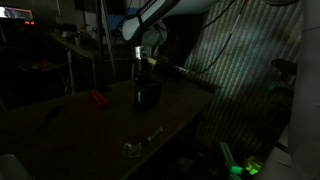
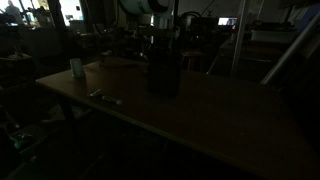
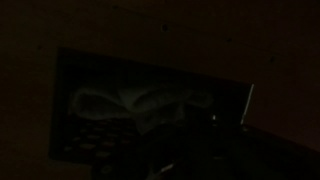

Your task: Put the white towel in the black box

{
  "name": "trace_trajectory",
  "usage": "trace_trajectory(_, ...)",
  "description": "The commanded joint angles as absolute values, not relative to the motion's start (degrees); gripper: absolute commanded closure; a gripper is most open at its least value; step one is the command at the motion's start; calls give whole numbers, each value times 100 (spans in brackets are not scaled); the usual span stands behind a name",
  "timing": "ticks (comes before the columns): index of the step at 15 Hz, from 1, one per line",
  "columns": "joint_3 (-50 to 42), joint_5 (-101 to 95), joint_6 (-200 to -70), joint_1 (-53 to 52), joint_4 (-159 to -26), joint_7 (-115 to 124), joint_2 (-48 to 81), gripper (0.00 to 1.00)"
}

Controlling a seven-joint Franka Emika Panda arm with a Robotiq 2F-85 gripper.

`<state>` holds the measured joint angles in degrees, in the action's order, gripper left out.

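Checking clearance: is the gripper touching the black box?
Cannot tell. In both exterior views the gripper blends into the box top; too dark to show contact or gap.

No text, label, brand, number or sign can be read in any of the views, which are all very dark. The black box (image 1: 147,92) and the table (image 1: 92,126) show no legible marking. The lit screen (image 2: 228,21) far in the background is too small and blurred to read.
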<state>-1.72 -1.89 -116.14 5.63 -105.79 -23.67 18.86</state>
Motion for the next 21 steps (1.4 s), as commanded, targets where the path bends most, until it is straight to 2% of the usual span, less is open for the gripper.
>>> trace_trajectory(1,-110,-165,-11608,605,-10336,-2422,2207,100)
trace_trajectory(21,-312,-537,-11579,724,-10746,-2280,1567,100)
